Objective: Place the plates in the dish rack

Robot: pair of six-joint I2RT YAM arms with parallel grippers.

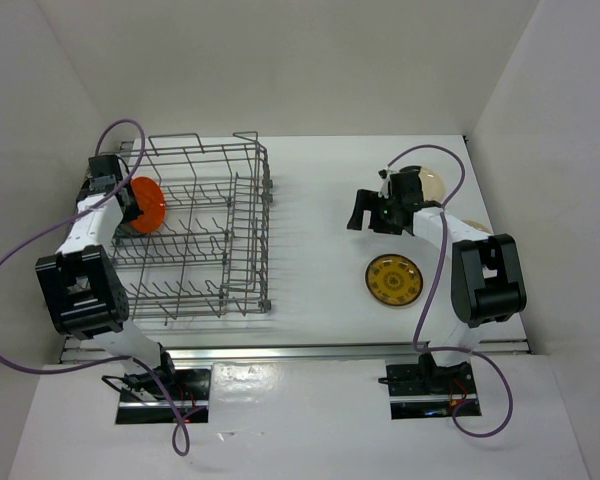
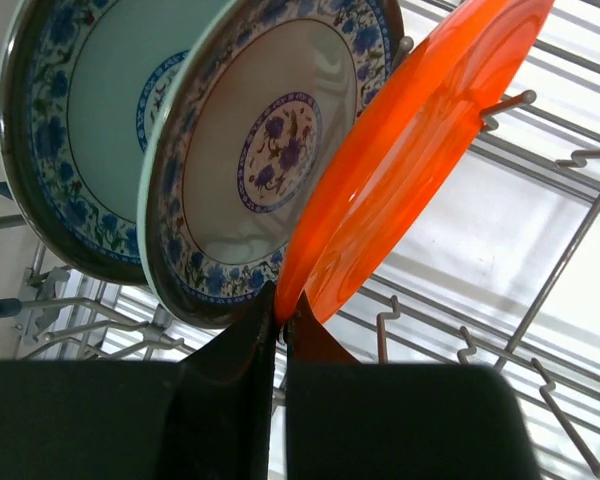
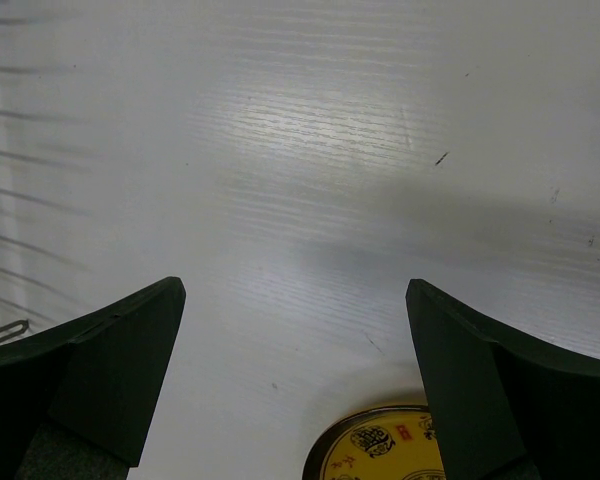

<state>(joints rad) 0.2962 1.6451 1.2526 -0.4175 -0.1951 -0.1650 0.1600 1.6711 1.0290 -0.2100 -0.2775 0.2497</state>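
Two blue-green patterned plates [image 2: 80,130] stand on edge side by side among the tines at the left end of the dish rack [image 1: 263,240]. The orange plate [image 2: 410,150] leans tilted just to their right, its lower rim pinched in the left gripper [image 2: 280,318]. Whether it is seated between tines yet cannot be told. By that count two plates are racked and a third is being placed, roughly halfway through the load.

The rest lie on the white table [image 1: 320,180], well apart from the rack on the right side. The yellow-brown patterned plate [image 1: 393,279] sits nearest. A cream plate [image 1: 432,182] lies farther back, partly hidden by the right arm. A pale sliver [image 1: 473,223] beside that arm is probably the sixth.

The left fingers [image 2: 235,370] are closed tight on the orange rim, with almost no gap between them. They touch nothing else that can be made out, though the nearer patterned plate sits just beside them.

The right gripper [image 3: 295,290] hangs spread wide and empty above bare table. The yellow-brown plate lies just below its near edge in the wrist view, untouched.
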